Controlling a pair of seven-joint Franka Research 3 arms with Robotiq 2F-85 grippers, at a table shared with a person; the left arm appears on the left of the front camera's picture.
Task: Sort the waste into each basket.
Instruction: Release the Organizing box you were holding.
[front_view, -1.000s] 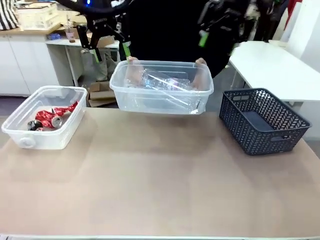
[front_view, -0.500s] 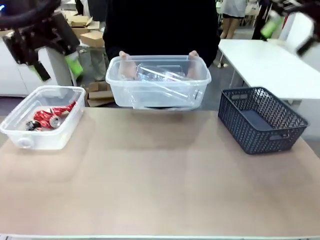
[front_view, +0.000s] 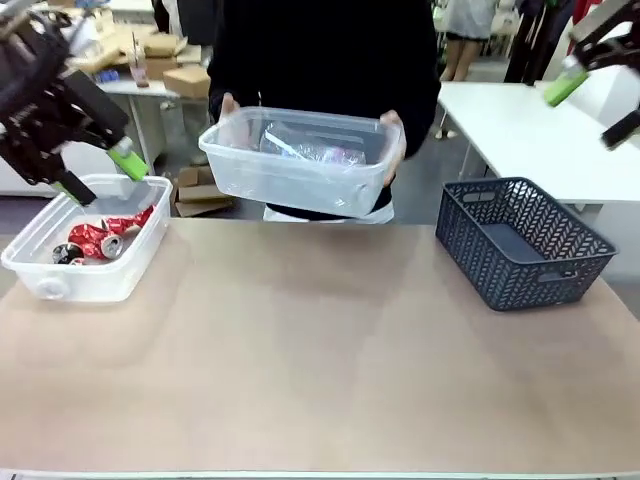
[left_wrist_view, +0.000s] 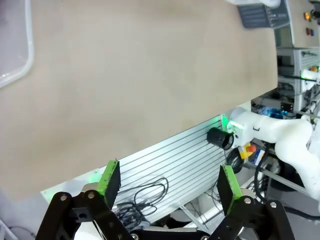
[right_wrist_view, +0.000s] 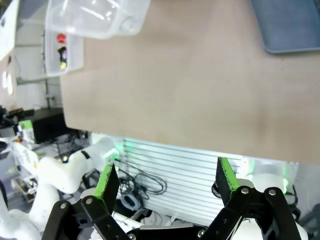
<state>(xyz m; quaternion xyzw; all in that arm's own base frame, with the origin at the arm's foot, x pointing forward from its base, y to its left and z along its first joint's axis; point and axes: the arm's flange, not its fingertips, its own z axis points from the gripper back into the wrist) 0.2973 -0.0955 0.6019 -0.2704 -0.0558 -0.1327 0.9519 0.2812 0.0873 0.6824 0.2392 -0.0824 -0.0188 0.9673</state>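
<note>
A person at the far side holds one clear basket (front_view: 300, 170) in both hands above the table's far edge, tilted, with crumpled clear plastic bottles (front_view: 305, 148) inside. The other clear basket (front_view: 55, 275) stands at the table's left with red and black-and-silver cans (front_view: 95, 238) in it. My left gripper (front_view: 98, 173) hangs open high at the left, with nothing between its fingers. My right gripper (front_view: 595, 108) is open and high at the far right, also holding nothing. The left wrist view has the left gripper (left_wrist_view: 168, 180) in front of the metal frame at the table's near edge, and the right wrist view has the right gripper (right_wrist_view: 166, 179) likewise.
A dark grey lattice basket (front_view: 525, 240) stands at the table's right; it also appears at the picture's top as the lattice basket (right_wrist_view: 290, 25). A clear tub's corner (left_wrist_view: 15, 45) and a clear tub (right_wrist_view: 95, 17) sit at the wrist views' upper left. The brown table (front_view: 320, 350) is bare across its middle.
The person has raised the bottle basket and shifted it left. My left gripper swung from the top centre down to the left. The right gripper moved out to the far right.
</note>
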